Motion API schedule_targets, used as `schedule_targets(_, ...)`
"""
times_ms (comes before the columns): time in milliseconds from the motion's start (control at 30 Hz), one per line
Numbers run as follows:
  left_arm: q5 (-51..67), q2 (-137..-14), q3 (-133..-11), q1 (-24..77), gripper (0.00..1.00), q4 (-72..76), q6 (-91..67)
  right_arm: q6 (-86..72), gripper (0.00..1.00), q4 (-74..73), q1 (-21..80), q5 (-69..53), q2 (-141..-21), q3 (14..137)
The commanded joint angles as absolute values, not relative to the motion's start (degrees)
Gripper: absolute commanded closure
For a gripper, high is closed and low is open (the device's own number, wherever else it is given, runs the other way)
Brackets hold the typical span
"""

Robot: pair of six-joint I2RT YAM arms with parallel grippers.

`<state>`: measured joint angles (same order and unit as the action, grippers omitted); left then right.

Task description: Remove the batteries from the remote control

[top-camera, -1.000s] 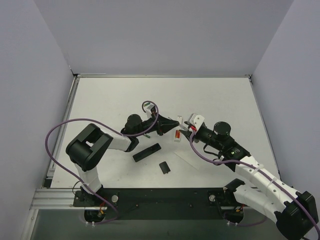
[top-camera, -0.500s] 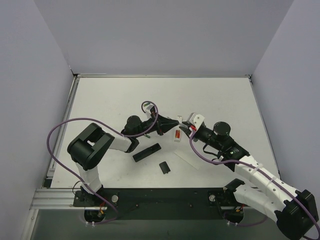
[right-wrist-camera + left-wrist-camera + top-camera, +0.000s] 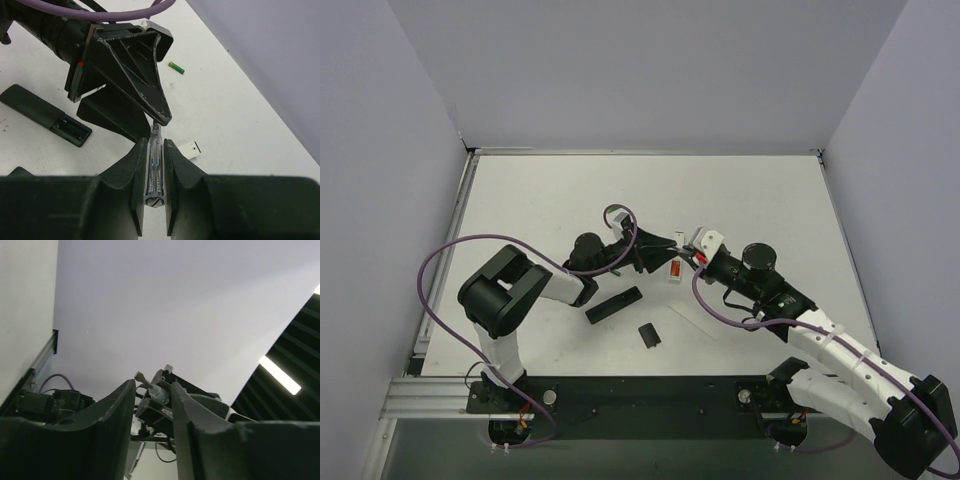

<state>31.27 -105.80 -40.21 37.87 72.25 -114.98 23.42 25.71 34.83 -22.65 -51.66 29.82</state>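
Note:
The black remote control (image 3: 614, 304) lies on the table in front of the left arm; its open battery slot (image 3: 70, 131) looks empty. One green battery (image 3: 176, 68) lies loose on the white table beyond the grippers. My right gripper (image 3: 157, 142) is shut on a clear pen-like tool (image 3: 154, 165) with a spring inside. My left gripper (image 3: 152, 385) faces it tip to tip, its fingers (image 3: 135, 75) slightly apart, open around the tool's tip (image 3: 141, 377). Both grippers meet above mid-table, left gripper (image 3: 668, 243) against right gripper (image 3: 686, 254).
A small squarish black cover piece (image 3: 648, 335) lies near the remote, toward the arm bases. A white stick (image 3: 189, 149) lies under the grippers, also visible as the white stick (image 3: 674, 270) from above. Purple cables loop off both arms.
My right gripper has shut on the clear tool. The left gripper, shut before, has parted its fingers. The right arm has edged a little to the left.

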Motion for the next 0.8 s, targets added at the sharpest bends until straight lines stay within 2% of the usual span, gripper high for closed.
schedule_targets(0, 34.71, -106.61, -40.78, 37.53, 0.5, 73.49, -111.98, 27.06, 1.0, 20.6, 34.46, -20.75, -51.94, 34.18)
schedule_targets(100, 36.65, -106.52, -41.04, 37.09, 0.48, 69.1, -108.38, 27.69, 1.0, 15.05, 32.44, -21.09, -52.47, 36.82)
schedule_targets(267, 39.54, -105.3, -43.41, 35.95, 0.51, 57.86, -97.5, 28.56, 1.0, 8.19, 27.87, -24.16, -53.17, 39.98)
schedule_targets(400, 38.5, -104.15, -46.48, 32.62, 0.52, 37.42, -82.39, 31.99, 1.0, -0.85, 25.76, -25.39, -55.8, 42.71)
schedule_targets(600, 34.46, -104.94, -52.54, 28.21, 0.54, 21.04, -65.67, 38.66, 1.0, -16.67, 24.35, -31.29, -63.35, 52.28)
schedule_targets(767, 34.45, -109.77, -58.53, 28.21, 0.56, 20.65, -62.49, 41.39, 1.0, -19.78, 24.35, -32.25, -67.93, 54.75)
